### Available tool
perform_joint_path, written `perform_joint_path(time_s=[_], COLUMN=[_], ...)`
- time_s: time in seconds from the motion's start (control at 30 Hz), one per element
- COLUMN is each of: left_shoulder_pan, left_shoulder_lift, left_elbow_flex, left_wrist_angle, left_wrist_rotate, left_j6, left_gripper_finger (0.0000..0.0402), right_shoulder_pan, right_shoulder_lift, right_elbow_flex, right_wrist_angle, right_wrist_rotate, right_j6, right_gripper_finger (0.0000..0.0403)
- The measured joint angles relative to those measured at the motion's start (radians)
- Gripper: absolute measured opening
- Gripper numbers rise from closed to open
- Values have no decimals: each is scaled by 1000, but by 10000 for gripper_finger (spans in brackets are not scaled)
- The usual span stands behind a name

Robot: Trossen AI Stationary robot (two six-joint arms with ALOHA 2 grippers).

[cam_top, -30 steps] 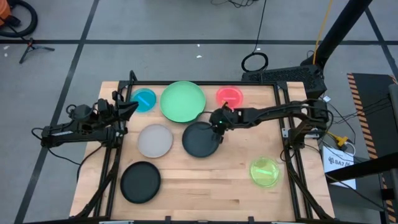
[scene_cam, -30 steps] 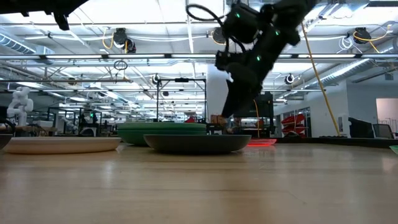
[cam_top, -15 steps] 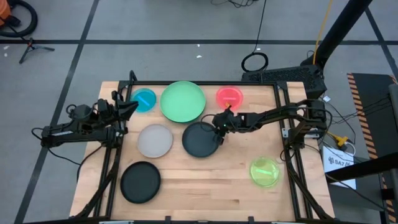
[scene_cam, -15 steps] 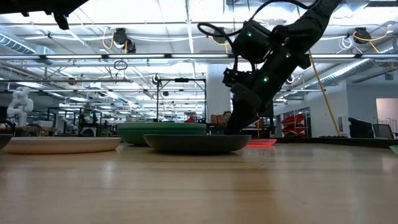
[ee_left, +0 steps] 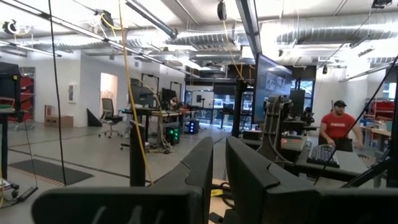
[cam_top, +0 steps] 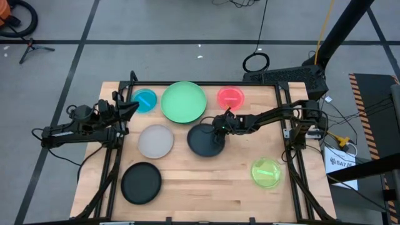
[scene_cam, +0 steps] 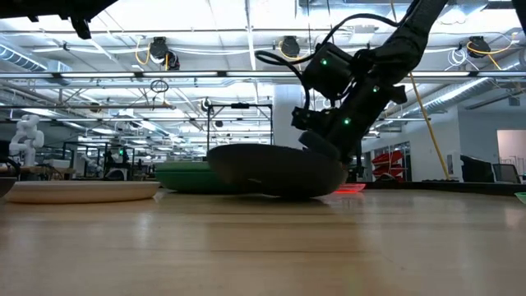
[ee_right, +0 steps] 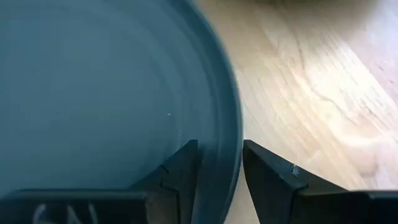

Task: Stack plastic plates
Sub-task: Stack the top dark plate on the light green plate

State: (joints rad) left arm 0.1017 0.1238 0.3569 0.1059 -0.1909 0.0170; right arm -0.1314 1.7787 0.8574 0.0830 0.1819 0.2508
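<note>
My right gripper (cam_top: 220,126) (scene_cam: 323,150) (ee_right: 219,145) is part open at the large dark plate (cam_top: 205,141) (scene_cam: 271,170) at mid-table. That plate stands tilted, with its lower edge (scene_cam: 288,195) on the wood. Around it lie flat a mint green plate (cam_top: 183,102), a grey one (cam_top: 155,140), a black one (cam_top: 141,182), and small blue (cam_top: 145,100), pink (cam_top: 230,96) and yellow-green (cam_top: 267,172) ones. My left gripper (cam_top: 130,107) (ee_left: 219,163) waits shut at the table's left edge, near the blue plate. My right gripper straddles the dark plate's rim (ee_right: 225,124) on the side toward the table's right and far edges. One finger (ee_right: 183,171) is inside the dish and one (ee_right: 267,177) outside it. The fingers come slanting down from the right. The rim at the gripper is low, the opposite edge is raised.
The mint green plate sits just behind the tilted dark plate, and the pink one lies close to my right arm. Bare wood (cam_top: 206,187) shows in the near middle of the table. Black frame rails (cam_top: 284,119) run along the table's left and right sides.
My right gripper has come down onto the dark plate's right far rim, its fingers part open around it. The plate, flat before, is now pressed down on that side and has shifted slightly toward the table's right, while its opposite edge has risen off the wood.
</note>
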Motion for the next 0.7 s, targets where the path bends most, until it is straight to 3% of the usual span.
perform_joint_path(time_s=[0.2,0.53,0.7], left_shoulder_pan=[0,0,0], left_shoulder_lift=[0,0,0], left_elbow_flex=[0,0,0], left_wrist_angle=[0,0,0], left_wrist_rotate=[0,0,0], left_j6=[0,1,1], left_gripper_finger=[51,51,51], right_shoulder_pan=[0,0,-3], right_shoulder_lift=[1,-2,-1], right_elbow_flex=[0,0,0], right_wrist_angle=[26,34,41], right_wrist_rotate=[-3,-9,-33], right_j6=[37,96,117], right_gripper_finger=[109,15,10])
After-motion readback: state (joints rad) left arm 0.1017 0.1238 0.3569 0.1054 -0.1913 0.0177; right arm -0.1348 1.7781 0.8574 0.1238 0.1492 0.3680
